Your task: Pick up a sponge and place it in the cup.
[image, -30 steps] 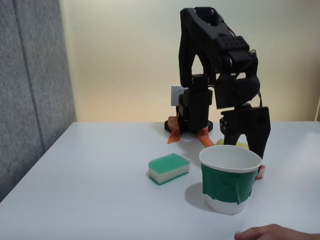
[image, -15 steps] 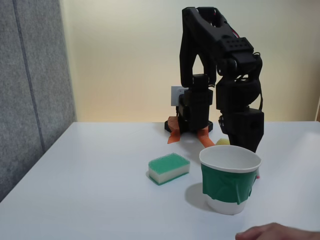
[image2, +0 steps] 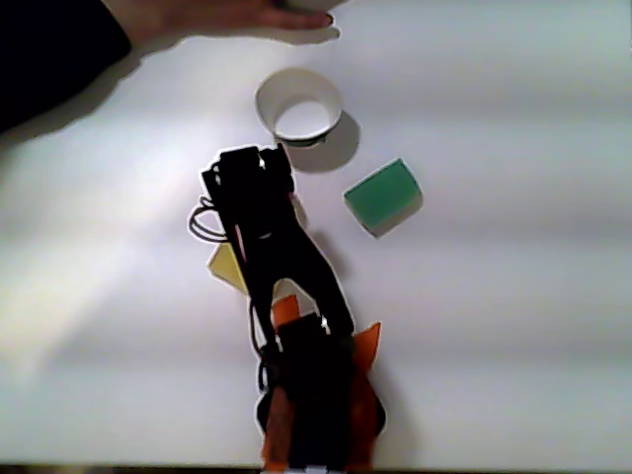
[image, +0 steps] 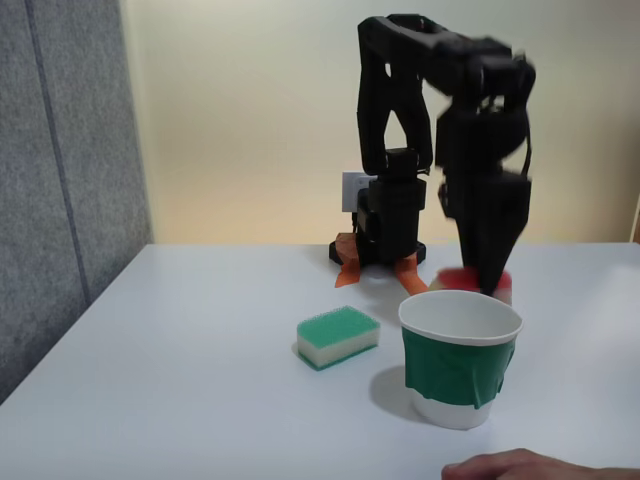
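The sponge (image: pixel 456 277), red-topped, hangs just behind and slightly above the far rim of the cup (image: pixel 455 372); it is blurred. My gripper (image: pixel 487 283) points down and is shut on the sponge. The cup is white with a dark green band and stands upright and open at the front right of the table. From above, the cup (image2: pixel 269 91) lies just beyond the black arm (image2: pixel 259 202), whose body hides the fingertips and the sponge.
A green-topped sponge (image: pixel 338 335) (image2: pixel 383 196) lies left of the cup in the fixed view. A yellow sponge (image2: pixel 227 268) sits beside the arm. A person's hand (image: pixel 520 465) (image2: pixel 237 14) rests near the cup. The arm's base (image: pixel 380 245) stands on orange tape.
The gripper, open on the table behind the cup a second ago, has shut on the red sponge and lifted it to rim height. The hand shifted slightly left.
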Action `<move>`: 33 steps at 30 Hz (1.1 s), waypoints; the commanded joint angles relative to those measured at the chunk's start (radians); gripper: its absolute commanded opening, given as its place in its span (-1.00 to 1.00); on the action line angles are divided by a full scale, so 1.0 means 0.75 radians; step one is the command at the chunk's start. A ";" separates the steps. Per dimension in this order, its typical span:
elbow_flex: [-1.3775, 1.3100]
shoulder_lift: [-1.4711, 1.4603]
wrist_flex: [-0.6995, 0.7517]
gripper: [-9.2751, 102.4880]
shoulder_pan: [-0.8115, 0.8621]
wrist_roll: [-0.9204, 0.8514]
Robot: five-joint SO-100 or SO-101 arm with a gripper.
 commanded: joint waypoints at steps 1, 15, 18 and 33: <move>-0.166 0.090 0.155 -0.83 0.016 -0.074; -0.630 -0.020 0.186 -0.83 0.290 -0.454; -0.726 -0.074 0.184 -0.83 0.350 -0.544; -0.882 -0.237 0.049 -0.83 0.358 -0.636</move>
